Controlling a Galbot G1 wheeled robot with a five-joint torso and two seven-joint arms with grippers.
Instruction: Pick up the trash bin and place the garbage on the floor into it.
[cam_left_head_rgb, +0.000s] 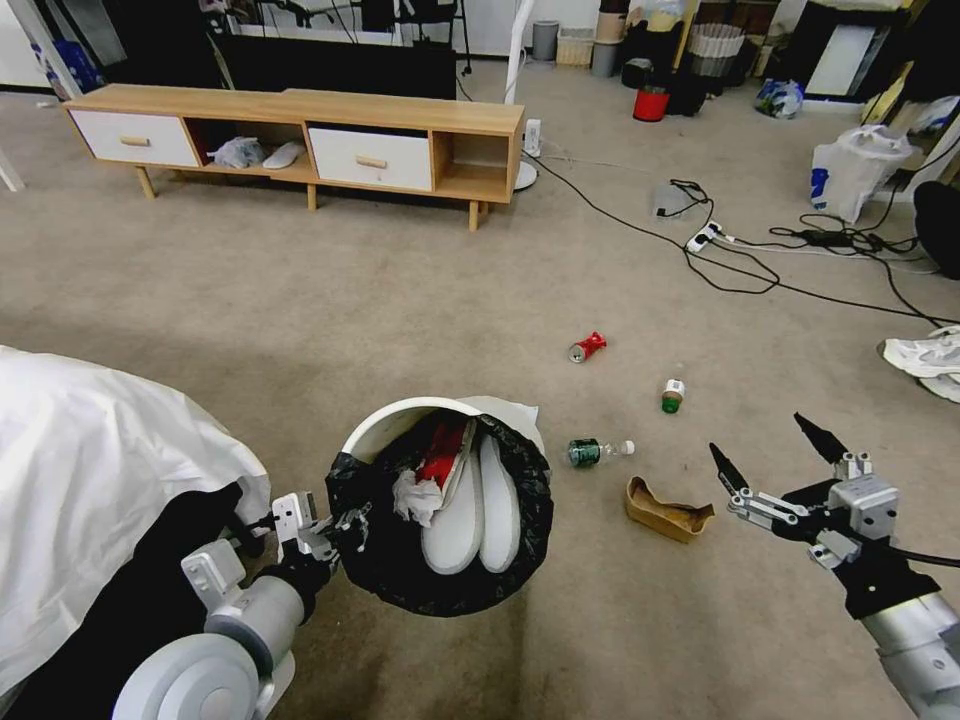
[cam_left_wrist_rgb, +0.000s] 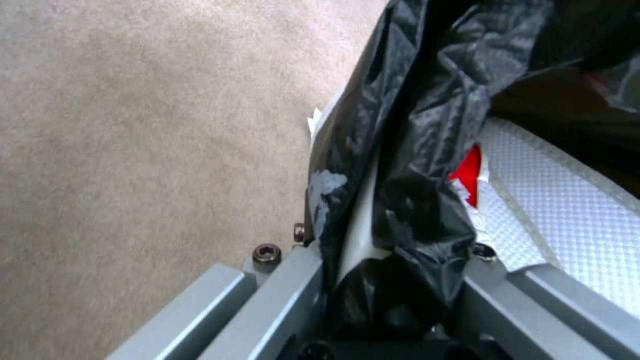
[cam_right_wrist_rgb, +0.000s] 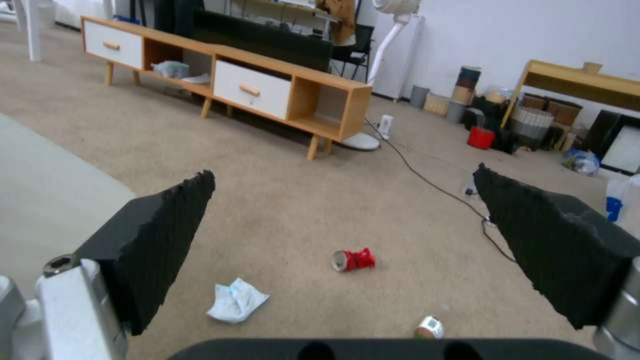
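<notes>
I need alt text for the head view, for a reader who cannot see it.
The left gripper holds the trash bin by its rim above the floor. The open right gripper hovers near a brown carton, green bottle and red can.

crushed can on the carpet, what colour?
Red, silver top; the crushed can shows best in the right wrist view.

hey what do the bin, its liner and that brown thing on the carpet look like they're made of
Trash bin: smooth white plastic, judging by its even, slightly glossy rim. Liner: thin black plastic film, crinkled and shiny. Brown carton: probably paper pulp or cardboard, matte with a torn edge. The left gripper clamps the bin's rim.
</notes>
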